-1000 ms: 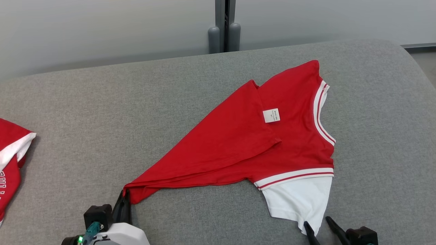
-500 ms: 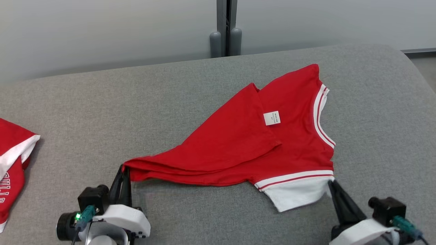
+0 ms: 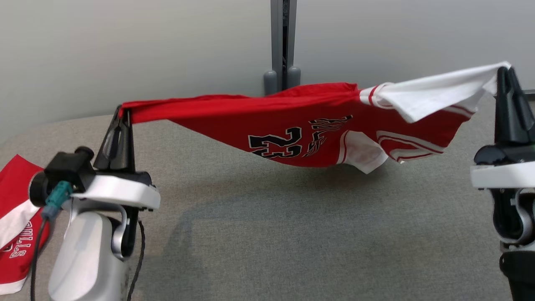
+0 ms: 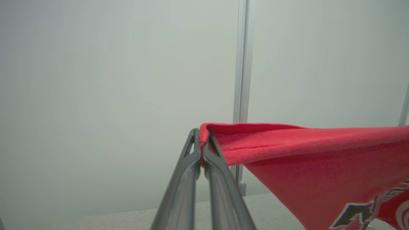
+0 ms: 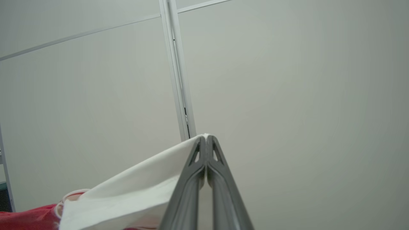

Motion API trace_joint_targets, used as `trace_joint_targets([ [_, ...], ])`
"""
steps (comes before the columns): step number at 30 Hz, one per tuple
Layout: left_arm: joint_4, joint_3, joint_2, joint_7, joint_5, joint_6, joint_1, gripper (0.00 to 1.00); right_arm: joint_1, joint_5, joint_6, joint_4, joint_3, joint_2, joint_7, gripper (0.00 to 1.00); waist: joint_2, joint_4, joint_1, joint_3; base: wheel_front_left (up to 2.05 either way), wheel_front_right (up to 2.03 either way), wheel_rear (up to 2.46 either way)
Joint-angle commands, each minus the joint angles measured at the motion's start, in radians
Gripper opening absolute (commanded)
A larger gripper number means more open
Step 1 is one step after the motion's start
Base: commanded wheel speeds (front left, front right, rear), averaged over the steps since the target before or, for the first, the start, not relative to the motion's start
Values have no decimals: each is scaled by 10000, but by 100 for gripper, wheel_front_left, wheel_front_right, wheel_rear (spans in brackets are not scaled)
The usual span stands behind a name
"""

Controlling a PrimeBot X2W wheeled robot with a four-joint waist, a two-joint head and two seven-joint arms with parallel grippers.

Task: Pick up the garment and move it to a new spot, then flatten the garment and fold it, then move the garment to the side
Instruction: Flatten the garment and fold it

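The garment (image 3: 292, 121) is a red jersey with white sleeves and a black "23". It hangs stretched in the air between both grippers, sagging in the middle above the grey surface. My left gripper (image 3: 122, 112) is shut on its red corner (image 4: 220, 134) at the left. At the right, my right gripper (image 3: 503, 72) is shut on the tip of a white sleeve (image 5: 150, 179). Both sets of fingers point upward.
A second red and white garment (image 3: 16, 225) lies at the left edge of the grey padded surface (image 3: 292, 234). A pale wall with a grey post (image 3: 283, 37) stands behind it.
My right gripper shut on the white sleeve. Both arms then rose and lifted the garment off the surface. The head view tilted up.
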Motion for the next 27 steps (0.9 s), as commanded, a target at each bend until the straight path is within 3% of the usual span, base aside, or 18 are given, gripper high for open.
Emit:
trace_joint_targets([
  [1, 137, 67, 139, -18, -115, -126, -409, 0, -277, 84, -3, -111, -93, -122, -4, 0, 0, 103, 0, -143, 0, 0, 0],
  [5, 405, -118, 476, 342, -490, -404, -1521, 0, -1065, 260, -3, -308, -265, -329, -4, 0, 0, 265, 0, -319, 0, 0, 0],
  [12, -463, -319, 1290, 1377, -881, -539, -3116, 0, -2390, 386, -3, -348, -476, -802, -4, 0, 0, 534, 0, -76, 0, 0, 0],
  [15, -729, -283, 1619, 1868, -880, -548, -3934, 0, -3220, 410, -4, 3, -529, -1047, -2, 0, 0, 676, 0, 486, 0, 0, 0],
  [18, -576, -266, 1586, 2258, -1026, -467, -4705, 0, -4208, 244, -4, 643, -435, -1257, -4, 0, 0, 807, 0, 1266, 0, 0, 0],
  [22, 110, -628, 1602, 1933, -431, -171, -6189, 0, -6299, -290, -4, 2163, -71, -1447, 8, 0, 0, 963, 0, 2839, 0, 0, 0],
  [27, 1446, -845, 1529, 708, 233, 349, -8252, 0, -8750, -1403, -6, 3331, -728, -1293, 2, 0, 0, 978, 0, 3901, 0, 0, 0],
])
